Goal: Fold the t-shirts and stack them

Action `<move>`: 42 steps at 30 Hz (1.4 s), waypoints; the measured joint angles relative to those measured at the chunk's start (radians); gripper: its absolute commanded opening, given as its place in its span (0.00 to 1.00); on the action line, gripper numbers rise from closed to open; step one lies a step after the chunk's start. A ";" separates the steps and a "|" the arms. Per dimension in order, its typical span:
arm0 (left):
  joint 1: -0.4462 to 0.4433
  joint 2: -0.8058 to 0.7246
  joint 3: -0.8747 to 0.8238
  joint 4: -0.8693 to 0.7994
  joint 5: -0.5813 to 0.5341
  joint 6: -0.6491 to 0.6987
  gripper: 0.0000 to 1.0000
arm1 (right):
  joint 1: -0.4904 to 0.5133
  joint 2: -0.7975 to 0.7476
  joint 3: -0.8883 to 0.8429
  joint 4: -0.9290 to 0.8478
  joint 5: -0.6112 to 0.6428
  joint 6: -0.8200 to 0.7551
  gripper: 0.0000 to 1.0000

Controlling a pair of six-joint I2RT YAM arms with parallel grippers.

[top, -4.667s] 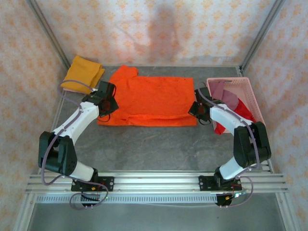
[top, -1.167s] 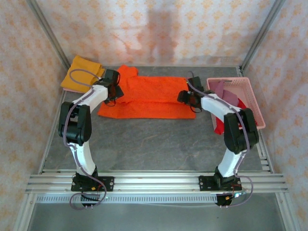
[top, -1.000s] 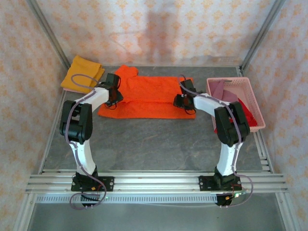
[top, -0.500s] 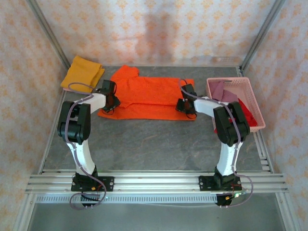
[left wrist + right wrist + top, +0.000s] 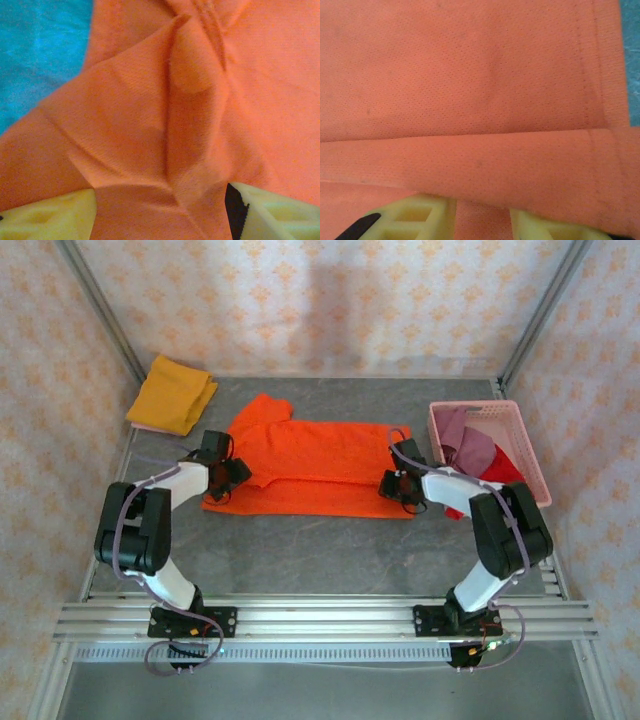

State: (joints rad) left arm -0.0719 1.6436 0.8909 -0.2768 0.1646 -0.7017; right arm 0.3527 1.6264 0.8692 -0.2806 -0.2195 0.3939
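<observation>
Left gripper (image 5: 235, 472) sits at the 9 o'clock edge of the orange t-shirt (image 5: 320, 455), its fingers (image 5: 50, 215) spread wide with a loose ridge of cloth between them, nothing pinched. At the shirt's 3 o'clock edge, the right gripper (image 5: 393, 483) has its jaws partly apart with a fold of cloth over the tips; I cannot tell whether it grips. The shirt lies flat mid-table. A folded mustard t-shirt (image 5: 175, 393) rests at 10 o'clock. The pink basket (image 5: 478, 406) at 2 o'clock holds mauve (image 5: 470, 440) and red (image 5: 505, 468) shirts.
</observation>
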 measured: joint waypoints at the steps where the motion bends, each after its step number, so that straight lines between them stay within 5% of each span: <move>1: 0.000 -0.008 0.004 -0.019 -0.012 0.005 0.71 | 0.000 -0.008 0.000 -0.006 0.002 -0.003 0.37; 7: 0.000 -0.113 0.027 -0.099 -0.077 0.035 0.72 | 0.001 -0.091 0.003 -0.019 0.011 -0.022 0.46; 14: -0.004 -0.209 0.014 -0.124 -0.071 0.016 0.53 | 0.038 -0.129 0.022 -0.017 0.010 -0.029 0.48; 19: -0.033 -0.166 -0.035 -0.042 0.012 -0.060 0.66 | 0.063 -0.126 0.034 -0.017 0.008 -0.029 0.48; 32: -0.038 0.066 0.018 0.185 0.138 -0.237 0.60 | 0.066 -0.125 0.034 -0.015 0.019 -0.029 0.48; 42: -0.043 0.080 0.124 0.153 0.142 -0.233 0.57 | 0.066 -0.125 0.034 -0.015 0.021 -0.029 0.48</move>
State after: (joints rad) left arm -0.1146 1.7241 1.0145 -0.1242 0.3069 -0.9352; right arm 0.4183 1.5013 0.9035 -0.2958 -0.1986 0.3653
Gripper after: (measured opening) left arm 0.573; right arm 0.478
